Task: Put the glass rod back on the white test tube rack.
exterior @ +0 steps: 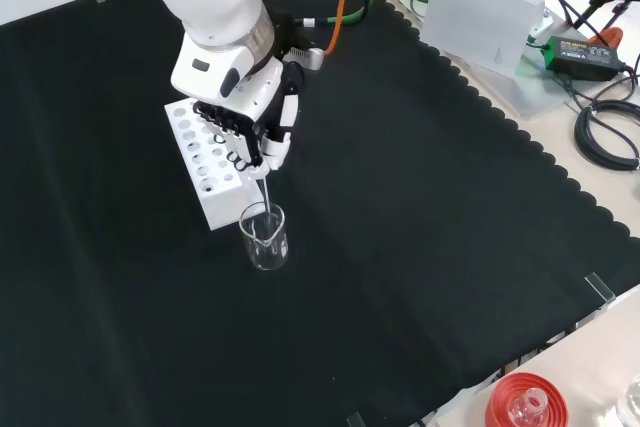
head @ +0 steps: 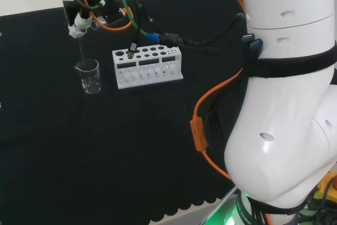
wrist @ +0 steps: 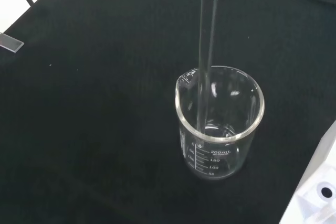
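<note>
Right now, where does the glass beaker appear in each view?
Head view: the glass beaker stands left of the white rack.
Front view: it stands just below the rack's near end, under the hand.
Wrist view: it is central, the glass rod dipping inside.
Shared landmark: the rack.

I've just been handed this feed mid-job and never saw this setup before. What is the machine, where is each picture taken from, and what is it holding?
It is one white robot arm with a black and white hand of fingers. The head view looks over the arm from behind its base, and the big white shapes there are the arm itself. The front view looks down on the black cloth. The wrist view looks past the palm. On the cloth stand a white test tube rack and a clear beaker beside it. The hand's curled fingers hold a glass rod upright, its lower end down inside the beaker.
</note>
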Robot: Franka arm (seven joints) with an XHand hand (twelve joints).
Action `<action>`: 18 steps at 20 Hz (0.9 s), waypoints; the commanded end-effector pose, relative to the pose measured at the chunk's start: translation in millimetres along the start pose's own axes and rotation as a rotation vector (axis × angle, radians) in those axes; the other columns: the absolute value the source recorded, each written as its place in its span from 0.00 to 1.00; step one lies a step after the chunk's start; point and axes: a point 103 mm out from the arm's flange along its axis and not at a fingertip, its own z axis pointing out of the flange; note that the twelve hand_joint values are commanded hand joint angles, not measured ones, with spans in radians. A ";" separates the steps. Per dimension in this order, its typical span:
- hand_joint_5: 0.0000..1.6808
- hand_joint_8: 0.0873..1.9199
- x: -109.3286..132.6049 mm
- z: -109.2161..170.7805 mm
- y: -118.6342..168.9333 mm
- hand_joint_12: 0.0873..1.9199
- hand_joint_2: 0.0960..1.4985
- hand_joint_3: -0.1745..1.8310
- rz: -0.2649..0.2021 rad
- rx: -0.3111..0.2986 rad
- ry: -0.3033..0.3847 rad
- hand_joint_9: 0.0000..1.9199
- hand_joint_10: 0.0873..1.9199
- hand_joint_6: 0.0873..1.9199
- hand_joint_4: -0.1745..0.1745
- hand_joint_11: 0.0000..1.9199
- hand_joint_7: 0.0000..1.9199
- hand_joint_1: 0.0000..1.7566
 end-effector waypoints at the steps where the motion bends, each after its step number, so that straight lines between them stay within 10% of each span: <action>1: 0.84 0.09 -2.2 -1.1 -1.2 0.34 0.67 0.00 0.002 -0.013 0.000 0.92 0.10 0.00 0.00 0.82 0.80 0.76; 18: 0.84 0.09 -2.6 -11.0 -13.3 0.34 0.67 0.00 0.015 -0.020 -0.010 0.92 0.10 0.00 0.00 0.82 0.81 0.76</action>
